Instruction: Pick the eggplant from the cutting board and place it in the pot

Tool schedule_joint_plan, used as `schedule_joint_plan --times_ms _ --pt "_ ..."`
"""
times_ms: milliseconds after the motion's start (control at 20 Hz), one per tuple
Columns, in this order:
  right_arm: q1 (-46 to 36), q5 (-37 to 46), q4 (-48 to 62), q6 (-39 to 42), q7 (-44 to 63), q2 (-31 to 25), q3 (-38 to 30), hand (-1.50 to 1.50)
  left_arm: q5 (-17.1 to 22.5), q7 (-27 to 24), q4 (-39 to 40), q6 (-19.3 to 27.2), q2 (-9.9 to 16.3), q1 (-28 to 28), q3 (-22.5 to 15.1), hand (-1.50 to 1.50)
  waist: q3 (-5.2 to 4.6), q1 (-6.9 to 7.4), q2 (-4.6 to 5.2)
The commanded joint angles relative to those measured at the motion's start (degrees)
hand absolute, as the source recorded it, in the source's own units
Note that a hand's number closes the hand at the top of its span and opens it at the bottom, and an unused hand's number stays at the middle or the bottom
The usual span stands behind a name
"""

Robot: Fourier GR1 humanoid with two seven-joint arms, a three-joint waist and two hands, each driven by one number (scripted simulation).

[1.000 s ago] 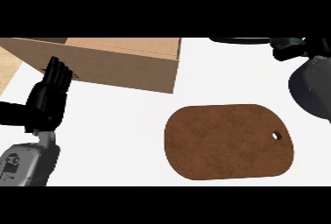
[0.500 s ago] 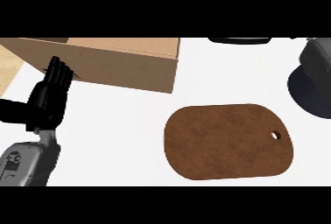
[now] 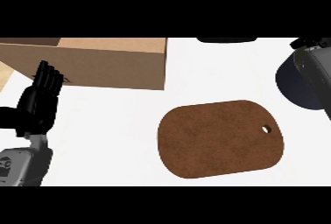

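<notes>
Head view — left hand open, well left of cutting board.

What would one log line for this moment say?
left hand: open, resting at left edge | right hand: partly in view at upper right edge | cutting board: bare, no eggplant visible | pot: at right edge, partly in view | box: upper left

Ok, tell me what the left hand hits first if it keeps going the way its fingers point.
Probably the cardboard box. The left hand rests open, fingers pointing up the picture, tips overlapping the box's lower edge. Whether they are level with its wall or above it cannot be told.
</notes>
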Motion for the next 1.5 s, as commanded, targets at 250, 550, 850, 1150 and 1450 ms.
schedule_joint_plan --times_ms 250,550,850,1150,1450 --pt "13.9 -2.5 -13.6 -4.2 4.4 -6.7 -5.5 1.50 -0.6 1.2 -1.3 1.0 -0.2 0.2 0.6 0.00 0.00 -1.19 0.10" --pt "26.7 -3.2 -21.7 -6.0 3.5 -9.9 -9.5 1.50 -1.1 -1.0 -2.2 0.2 -1.6 2.9 -0.1 0.00 0.02 0.17 0.58" --pt "35.9 -10.4 -23.2 -3.7 -4.7 -11.1 -16.3 1.50 -1.5 1.3 -2.3 0.5 -1.3 0.1 0.4 0.00 0.08 0.78 0.89" --pt "38.7 -24.1 -22.0 -10.3 -16.0 -5.8 -25.7 -1.50 -0.2 3.2 -2.0 -1.3 -0.4 -2.3 1.0 0.00 0.17 1.68 1.19" --pt "39.6 -26.8 -26.2 -9.2 -27.3 -6.4 -27.2 -1.50 -3.6 1.7 -1.8 0.1 -3.0 0.1 -0.5 0.00 0.08 1.93 1.12"
